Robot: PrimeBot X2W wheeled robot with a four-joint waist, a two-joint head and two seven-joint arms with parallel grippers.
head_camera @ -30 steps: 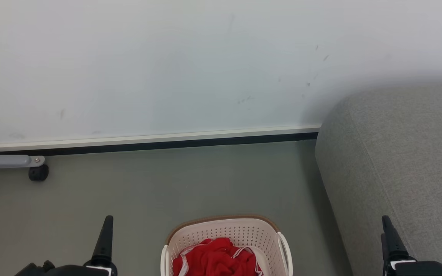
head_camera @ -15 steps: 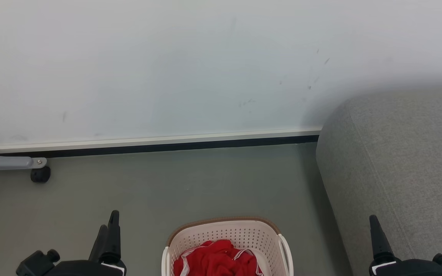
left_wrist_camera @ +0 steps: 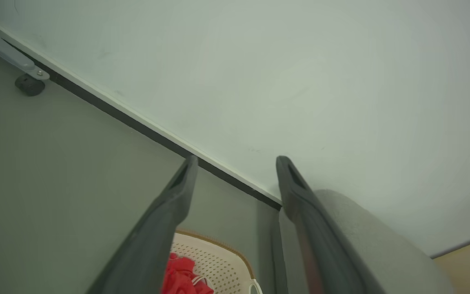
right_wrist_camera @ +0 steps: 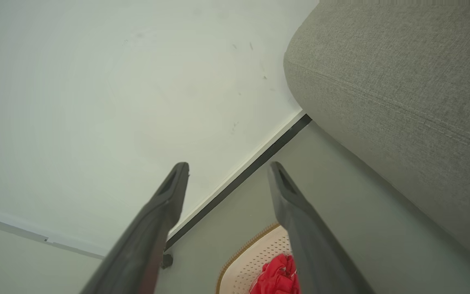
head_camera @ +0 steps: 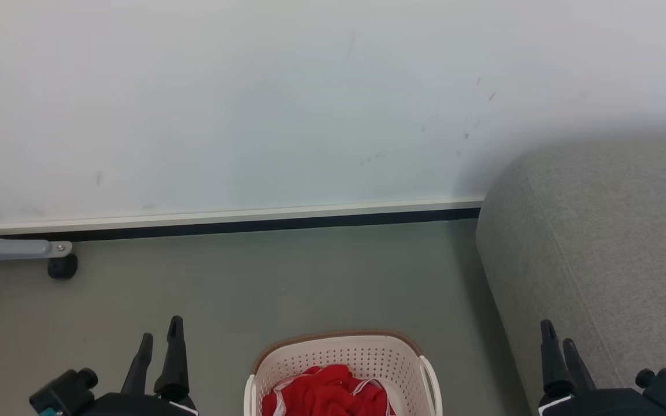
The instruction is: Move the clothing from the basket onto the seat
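Red cloth with white trim, the clothing (head_camera: 324, 393) lies crumpled in the basket (head_camera: 339, 349), which sits on the floor (head_camera: 287, 277) at six o'clock of the head view, its near part cut off by the bottom edge. None of it is on the seat (head_camera: 610, 242), the grey woven bulk running from three to five o'clock, so the task looks barely begun. The left pincer (head_camera: 161, 327) hangs at seven o'clock and the right pincer (head_camera: 557, 332) at five o'clock, both pointing toward twelve. Each has its fingers spread wide with nothing between them. From the left pincer the heap lies at about four o'clock and lower down. From the right pincer it lies at about eight o'clock. The gap on the left side looks the shorter, so the left arm seems the nearer one for a first grab, while the right pincer hangs just in front of the seat's rounded flank. The heap is bunched with no clear long axis, so I judge that a reach from above into its middle, inside the basket's back wall, matters more than any turn of the wrist. Both wrist views show the red cloth low between the fingers, well below the tips.
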